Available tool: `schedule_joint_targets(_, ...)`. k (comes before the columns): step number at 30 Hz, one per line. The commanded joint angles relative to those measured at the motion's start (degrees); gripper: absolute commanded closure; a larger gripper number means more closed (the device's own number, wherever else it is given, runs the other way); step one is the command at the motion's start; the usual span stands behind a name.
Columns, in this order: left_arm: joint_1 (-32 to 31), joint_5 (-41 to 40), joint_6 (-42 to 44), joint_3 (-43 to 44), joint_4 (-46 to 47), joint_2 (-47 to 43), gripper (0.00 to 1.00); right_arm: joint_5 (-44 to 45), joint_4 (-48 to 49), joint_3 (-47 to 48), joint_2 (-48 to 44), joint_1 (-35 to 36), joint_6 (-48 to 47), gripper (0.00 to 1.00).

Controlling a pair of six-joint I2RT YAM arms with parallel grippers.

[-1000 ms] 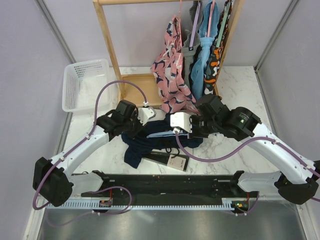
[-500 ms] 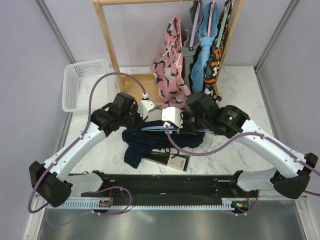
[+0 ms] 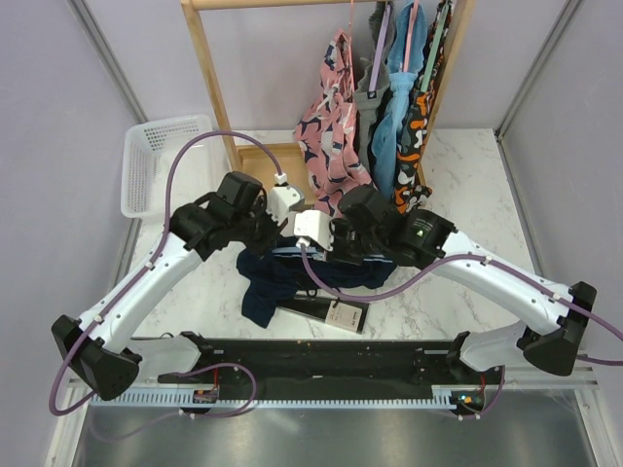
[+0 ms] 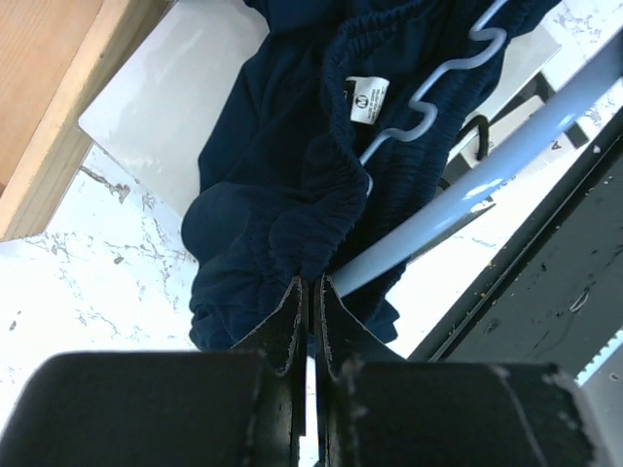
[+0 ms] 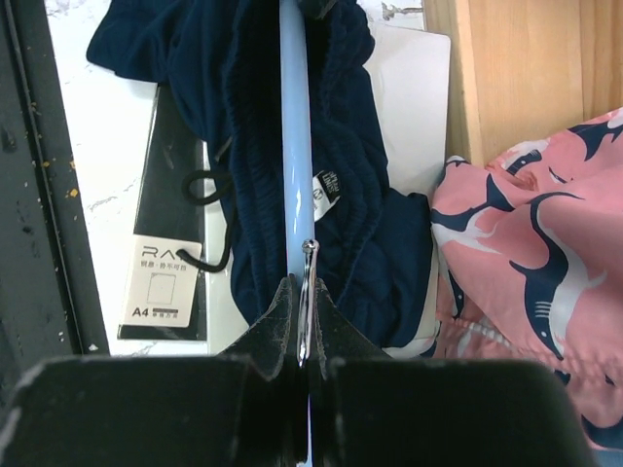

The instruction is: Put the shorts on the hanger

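The dark navy shorts (image 3: 277,282) hang bunched over the table's middle, between both arms. In the left wrist view my left gripper (image 4: 311,284) is shut on a fold of the shorts' (image 4: 263,175) gathered waistband, right beside the light-blue hanger (image 4: 487,175) bar. In the right wrist view my right gripper (image 5: 304,290) is shut on the hanger (image 5: 294,136), with a thin metal piece pinched between the jaws. The bar runs straight away from the jaws through the shorts (image 5: 365,195). From above, a short stretch of the hanger (image 3: 295,251) shows on the fabric.
A wooden rack (image 3: 209,78) stands at the back with a pink patterned garment (image 3: 336,146) and others hanging. A white basket (image 3: 161,161) sits far left. A black A4 packet (image 3: 326,311) lies under the shorts, and a black rail (image 3: 321,355) runs along the near edge.
The left arm has risen and the right arm has shifted left, carrying the hanger and shorts. The right arm has stretched further left, and the fabric hangs more gathered between the grippers.
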Motion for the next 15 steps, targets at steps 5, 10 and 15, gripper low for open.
schedule_joint_targets(5,-0.8,-5.6,-7.3,2.6,0.2,0.0,0.98,9.0,0.1,7.2,-0.3,0.7,4.8,1.00)
schedule_joint_targets(10,-0.7,-3.7,-11.5,4.6,1.7,0.0,0.98,1.4,-1.3,10.9,-0.2,1.7,7.2,1.00)
schedule_joint_targets(15,-0.8,1.5,-14.2,3.3,4.3,-1.5,0.98,-0.7,1.0,10.7,2.8,2.4,8.9,1.00)
